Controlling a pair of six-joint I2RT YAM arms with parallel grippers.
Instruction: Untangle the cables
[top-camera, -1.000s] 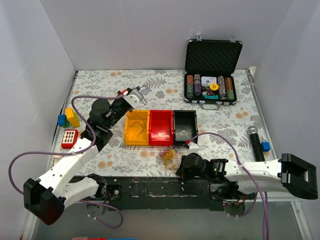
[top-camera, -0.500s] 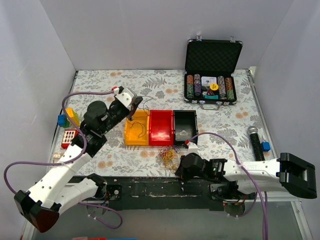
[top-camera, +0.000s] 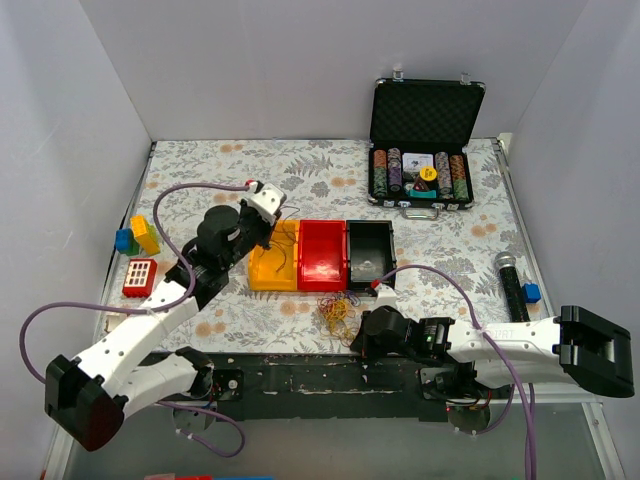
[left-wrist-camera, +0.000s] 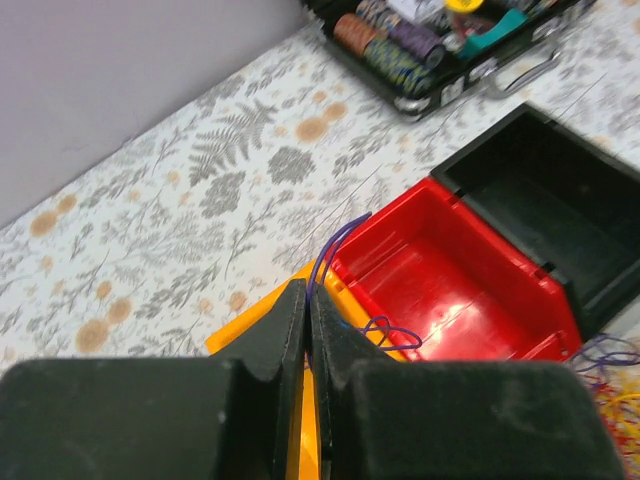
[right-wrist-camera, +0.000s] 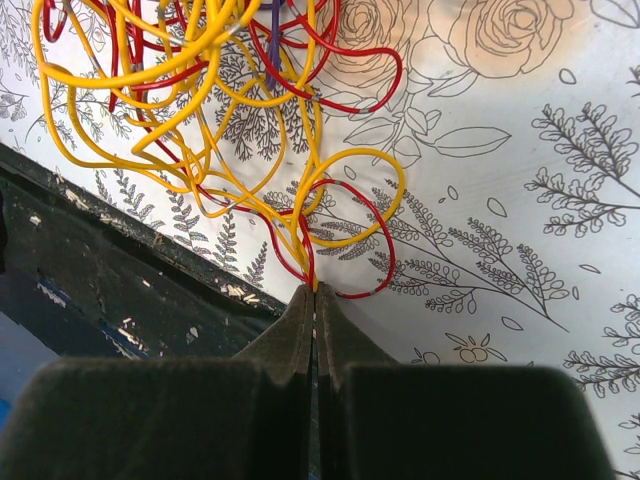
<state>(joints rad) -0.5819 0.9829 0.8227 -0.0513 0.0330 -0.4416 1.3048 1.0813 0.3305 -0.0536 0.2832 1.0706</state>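
Lying near three bins (top-camera: 322, 258): one tangle of cables (top-camera: 337, 312).

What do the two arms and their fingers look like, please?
The left arm and right arm have white shells with black joints and black end blocks. A thick lilac cable loops along each. The fingers are matte black wedges.

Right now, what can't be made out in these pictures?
- Left wrist: the purple strand vanishes between the left claw's shut fingers; its end is hidden.
- Right wrist: the cable tangle is cut off by the top edge.
- Top view: the black bin's contents, if any, are too dark and small to tell.
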